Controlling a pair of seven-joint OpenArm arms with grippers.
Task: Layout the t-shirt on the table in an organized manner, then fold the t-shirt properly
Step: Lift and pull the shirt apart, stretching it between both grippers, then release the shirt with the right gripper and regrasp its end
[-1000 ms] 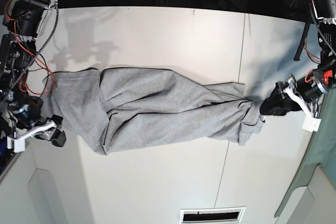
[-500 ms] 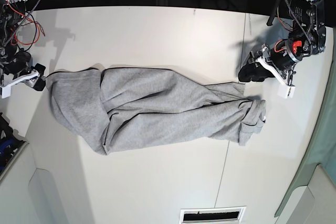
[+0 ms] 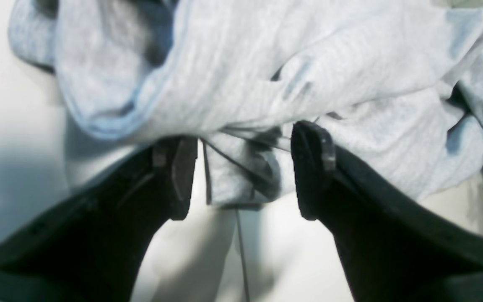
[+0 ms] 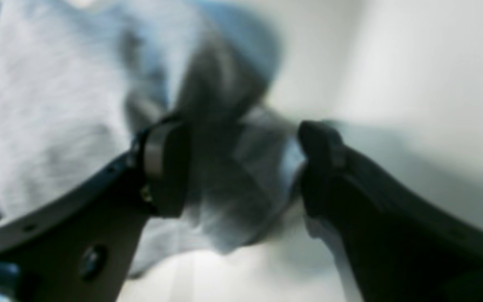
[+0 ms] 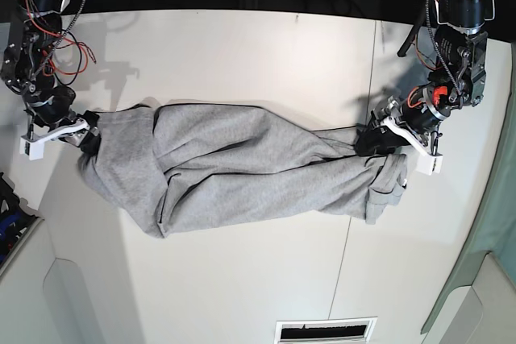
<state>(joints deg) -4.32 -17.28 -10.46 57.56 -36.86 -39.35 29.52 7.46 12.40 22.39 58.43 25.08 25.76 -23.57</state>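
The t-shirt (image 5: 242, 167) lay bunched in a long band across the tabletop (image 5: 242, 46). My left tool (image 3: 243, 167) stood about half open at its 3 o'clock end, fabric between the fingers. My right tool (image 4: 241, 167), spread wider, straddled the 9 o'clock end.

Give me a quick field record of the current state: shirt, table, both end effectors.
shirt: t-shirt bunched into a long, creased band lying across the table, not spread flat; no lettering showing
left end effector: open, jaws either side of a bunched fabric edge at one end of the shirt, not closed on it
right end effector: open, jaws straddling fabric at the opposite end; view blurred, contact unclear
stage: layout not done, fold not begun
table: white, thin dark seam under the shirt's left-arm end
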